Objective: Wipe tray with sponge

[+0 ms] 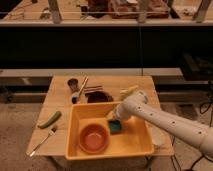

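one light wooden table (60, 100) fills the middle of the shot, and on its near half sits the large rectangular yellow-orange plastic tray (73, 131) with raised sides and rounded corners. the white robot arm (165, 122) reaches in from the right, crossing the tray's far right corner. inside the tray, front left, a round orange-red bowl (93, 138) takes up a good share of the floor. out on the table to the left lies a long green cucumber-like vegetable (49, 119), with a silver fork (42, 140) nearer the front edge, both well apart from the action.

now the small stuff: the gripper (113, 118) is down inside the tray near its back wall, right at the small dark teal-green sponge block (116, 128), which sits on the tray floor just beside the bowl, to its right. whether the gripper has the sponge clamped or is only pressed against it, i cannot tell.

progress, by my read: the sponge is in the tray and down on the surface, so the reach is done and wiping looks to be at an early stage. nothing on the floor shows how much has been covered. the bowl sits over the left part, so most of the floor likely remains.
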Robot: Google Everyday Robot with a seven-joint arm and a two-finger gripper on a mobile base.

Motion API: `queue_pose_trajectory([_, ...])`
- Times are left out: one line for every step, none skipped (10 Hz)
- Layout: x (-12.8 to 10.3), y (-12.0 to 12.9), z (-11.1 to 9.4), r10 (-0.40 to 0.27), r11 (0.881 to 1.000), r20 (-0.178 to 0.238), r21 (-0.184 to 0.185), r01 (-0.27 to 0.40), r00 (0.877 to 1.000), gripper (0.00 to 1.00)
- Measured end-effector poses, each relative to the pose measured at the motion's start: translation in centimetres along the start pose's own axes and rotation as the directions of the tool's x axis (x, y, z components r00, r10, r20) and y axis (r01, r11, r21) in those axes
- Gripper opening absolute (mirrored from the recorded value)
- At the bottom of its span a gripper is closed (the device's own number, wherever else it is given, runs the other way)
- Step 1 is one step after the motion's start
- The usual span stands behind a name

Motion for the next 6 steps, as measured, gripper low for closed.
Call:
queue_pose_trajectory([0.3, 1.3, -0.5, 0.016, 1.0, -0.011, -0.015, -0.016, 1.0, 0.0])
queue_pose_trajectory([0.5, 2.4, -1.0, 0.03, 0.999, -0.018, -0.028, -0.03, 0.999, 0.0])
queue_pose_trajectory([0.6, 4.3, -1.6, 0.051, 0.997, -0.026, -0.052, -0.052, 0.998, 0.0])
queue_pose_trajectory([0.4, 5.6, -2.0, 0.072, 0.995, -0.026, -0.064, -0.073, 0.997, 0.0])
queue_pose_trajectory([0.1, 6.3, -2.3, 0.083, 0.994, -0.025, -0.07, -0.084, 0.996, 0.0])
queue_pose_trajectory([-0.5, 6.6, -2.4, 0.088, 0.993, -0.017, -0.075, -0.089, 0.996, 0.0])
